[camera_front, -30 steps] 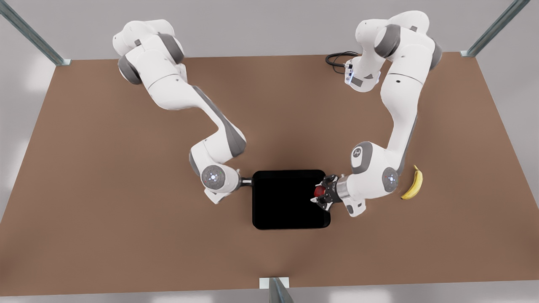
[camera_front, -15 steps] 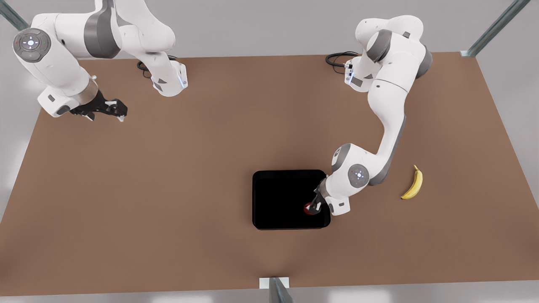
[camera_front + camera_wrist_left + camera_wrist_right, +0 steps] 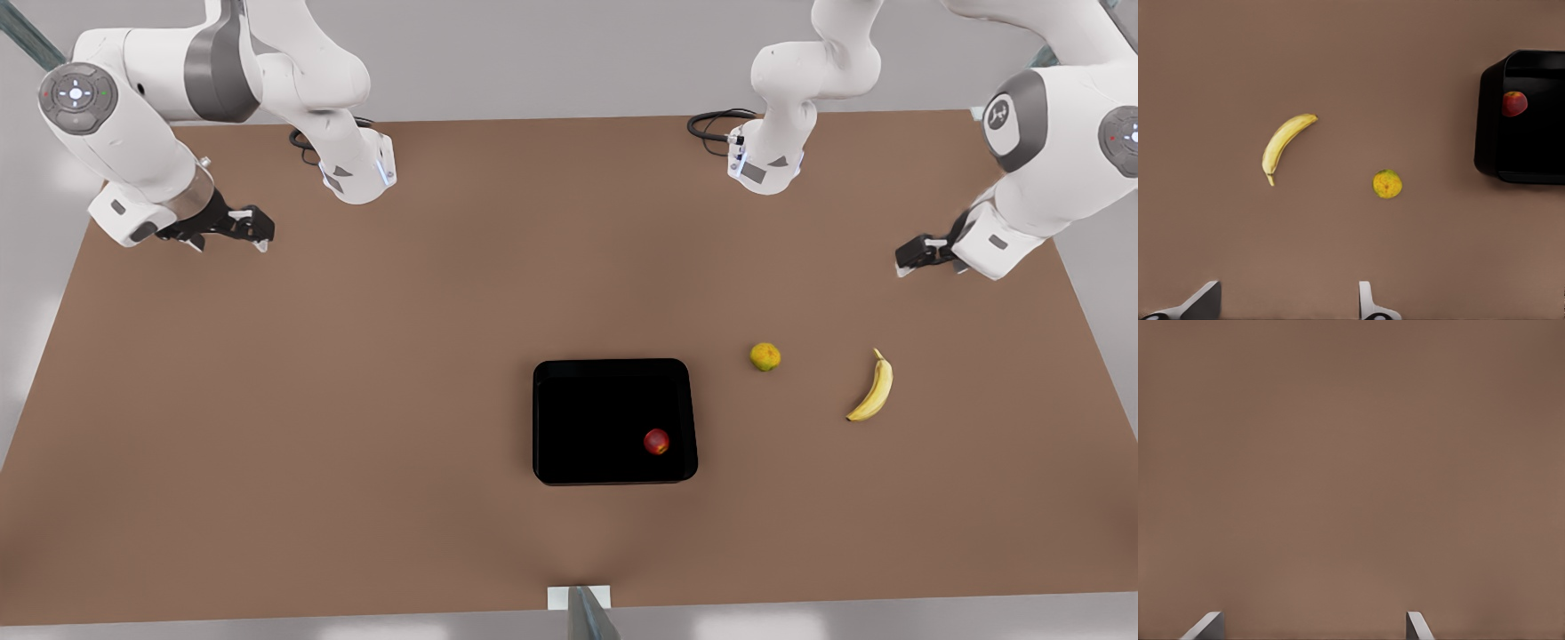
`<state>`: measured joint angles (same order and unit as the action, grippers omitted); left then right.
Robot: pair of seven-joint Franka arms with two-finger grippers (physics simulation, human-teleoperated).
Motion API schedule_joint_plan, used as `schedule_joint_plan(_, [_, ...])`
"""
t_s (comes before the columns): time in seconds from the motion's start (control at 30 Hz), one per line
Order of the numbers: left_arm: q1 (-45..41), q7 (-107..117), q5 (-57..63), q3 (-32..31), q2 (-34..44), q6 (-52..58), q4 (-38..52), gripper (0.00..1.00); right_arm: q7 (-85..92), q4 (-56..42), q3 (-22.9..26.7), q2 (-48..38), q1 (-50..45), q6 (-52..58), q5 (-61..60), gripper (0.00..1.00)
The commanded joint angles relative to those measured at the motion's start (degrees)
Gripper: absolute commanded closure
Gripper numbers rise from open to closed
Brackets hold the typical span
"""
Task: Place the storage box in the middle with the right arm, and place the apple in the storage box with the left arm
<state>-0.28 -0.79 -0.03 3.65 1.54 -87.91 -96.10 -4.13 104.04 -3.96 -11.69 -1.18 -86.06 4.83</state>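
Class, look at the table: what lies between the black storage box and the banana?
A yellow-green round fruit lies between the storage box and the banana, touching neither; the front view shows it.

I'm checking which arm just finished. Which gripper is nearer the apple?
Left. The left gripper hangs above the table beyond the banana, toward the front view's right of the apple; the right gripper hangs farther, upper left.

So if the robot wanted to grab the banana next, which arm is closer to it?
The left arm. Its left gripper, open, hangs over the table on the front view's right, the side where the banana lies. The right gripper, also open, waits far across, beyond the storage box holding the apple.
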Motion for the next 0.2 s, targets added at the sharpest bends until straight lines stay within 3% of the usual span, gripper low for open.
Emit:
schedule_joint_plan(0.0, [-6.05,0.00,-1.38,-0.05,-1.26,0.20,0.39,0.00,0.00,0.46,0.01,0.00,0.30,0.02,0.00,0.00])
schedule_joint_plan(0.07, [-6.58,0.00,-2.43,0.04,-11.47,5.12,12.70,0.00,0.00,0.99,0.36,0.00,0.56,0.02,0.00,0.00])
schedule_joint_plan(0.17, [-6.84,0.00,-2.43,0.04,-11.29,4.59,12.34,0.00,0.00,0.47,0.01,-0.35,-0.49,-0.60,0.00,0.00])
